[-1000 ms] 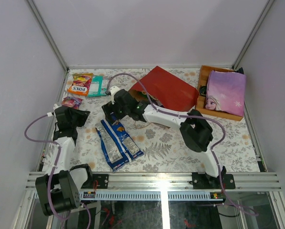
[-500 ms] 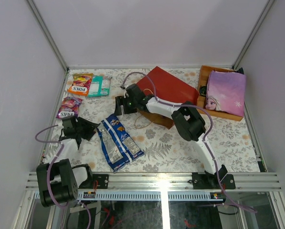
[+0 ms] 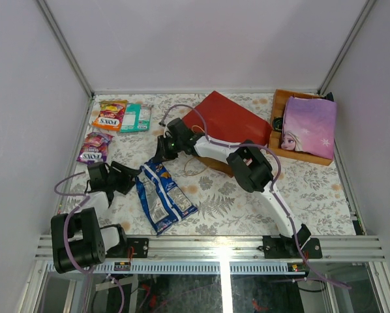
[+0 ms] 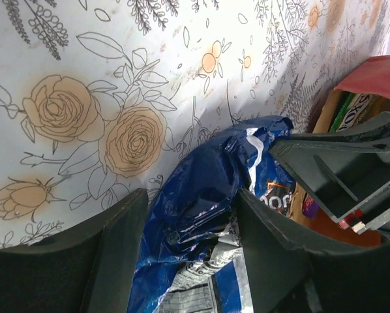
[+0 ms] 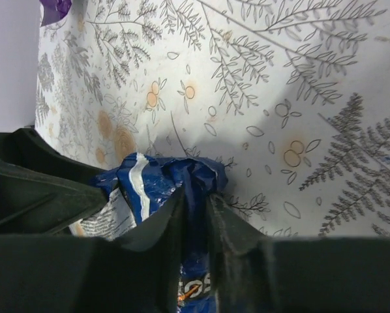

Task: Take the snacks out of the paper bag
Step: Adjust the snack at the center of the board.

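The paper bag [image 3: 231, 120] lies on its side at the back middle, red outside up, its mouth toward the left. Three snacks lie at the far left: an orange FOX'S packet [image 3: 110, 115], a teal pack [image 3: 134, 117] and a purple packet [image 3: 94, 147]. A long blue pack lies in front. My right gripper [image 3: 161, 155] [image 5: 196, 195] is shut on the crumpled far end of the blue pack [image 5: 152, 179]. My left gripper [image 3: 131, 175] [image 4: 190, 199] stands open, its fingers either side of the blue pack [image 4: 208, 163] without pinching it.
A wooden tray [image 3: 278, 104] at the back right holds a lilac snowflake bag [image 3: 309, 127]. The paper bag's thin loop handle [image 3: 195, 166] lies on the flowered cloth beside the right arm. Walls close in the table on the left, back and right.
My left gripper opened and moved near and right to the blue pack. My right gripper came down and shut on the blue pack's end.
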Robot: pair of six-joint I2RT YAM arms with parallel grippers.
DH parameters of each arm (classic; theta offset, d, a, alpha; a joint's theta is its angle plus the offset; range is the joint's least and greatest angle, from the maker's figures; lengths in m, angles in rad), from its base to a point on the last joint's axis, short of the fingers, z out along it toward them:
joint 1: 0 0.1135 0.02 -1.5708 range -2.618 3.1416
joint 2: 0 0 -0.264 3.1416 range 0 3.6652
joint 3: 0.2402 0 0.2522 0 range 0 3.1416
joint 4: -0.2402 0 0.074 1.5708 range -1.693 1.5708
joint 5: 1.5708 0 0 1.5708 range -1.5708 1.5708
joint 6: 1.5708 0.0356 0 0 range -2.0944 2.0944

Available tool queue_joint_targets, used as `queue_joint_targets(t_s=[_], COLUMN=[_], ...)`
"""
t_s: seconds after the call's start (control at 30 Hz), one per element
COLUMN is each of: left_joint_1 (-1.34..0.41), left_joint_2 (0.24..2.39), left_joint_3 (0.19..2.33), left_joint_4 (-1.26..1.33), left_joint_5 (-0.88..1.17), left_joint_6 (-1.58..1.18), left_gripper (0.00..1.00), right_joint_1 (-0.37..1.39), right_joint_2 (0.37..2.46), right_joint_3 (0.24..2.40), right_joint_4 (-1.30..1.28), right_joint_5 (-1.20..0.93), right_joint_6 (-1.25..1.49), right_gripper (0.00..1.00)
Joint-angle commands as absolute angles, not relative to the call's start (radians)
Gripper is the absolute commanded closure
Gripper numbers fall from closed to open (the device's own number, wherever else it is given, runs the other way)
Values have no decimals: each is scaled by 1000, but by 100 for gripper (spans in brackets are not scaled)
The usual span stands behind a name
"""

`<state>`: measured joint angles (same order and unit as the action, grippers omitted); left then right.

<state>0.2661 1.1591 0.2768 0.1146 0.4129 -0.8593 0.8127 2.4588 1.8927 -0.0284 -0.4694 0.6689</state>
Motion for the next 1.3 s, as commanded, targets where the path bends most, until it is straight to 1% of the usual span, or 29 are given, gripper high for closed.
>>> queue_joint_targets(t_s=[0.0,0.03,0.1,0.17,0.27,0.37,0.57,0.73,0.87,1.0,1.07,1.2,1.27], left_joint_1=[274,273,274,274,273,273,276,291,295,306,315,343,350], left_joint_2=[1189,1182,1161,1140,1101,1063,1032,1002,964,958,968,982,967], left_joint_3=[269,271,278,295,325,356,420,509,628,767,832,932,934], left_joint_4=[216,234,252,246,197,149,61,-76,-236,-385,-444,-532,-526], left_joint_5=[452,461,461,450,417,389,344,245,93,-75,-146,-216,-141], left_joint_6=[-881,-894,-913,-920,-914,-899,-873,-840,-805,-766,-746,-703,-675], left_gripper=[45,46,50,57,79,99,100,100,100,100,98,92,91], right_joint_1=[839,839,842,848,858,860,858,856,857,857,855,846,841], right_joint_2=[2446,2437,2412,2382,2328,2281,2220,2190,2146,2127,2118,2105,2105], right_joint_3=[1941,1942,1951,1958,1955,1938,1905,1860,1798,1777,1763,1729,1716], right_joint_4=[-12,-20,-42,-67,-93,-119,-168,-201,-202,-208,-190,-132,-88], right_joint_5=[-510,-501,-476,-453,-424,-408,-412,-406,-307,-267,-260,-232,-243], right_joint_6=[682,675,647,608,539,476,352,256,193,156,166,217,250], right_gripper=[89,98,100,100,100,100,100,100,100,100,100,100,100])
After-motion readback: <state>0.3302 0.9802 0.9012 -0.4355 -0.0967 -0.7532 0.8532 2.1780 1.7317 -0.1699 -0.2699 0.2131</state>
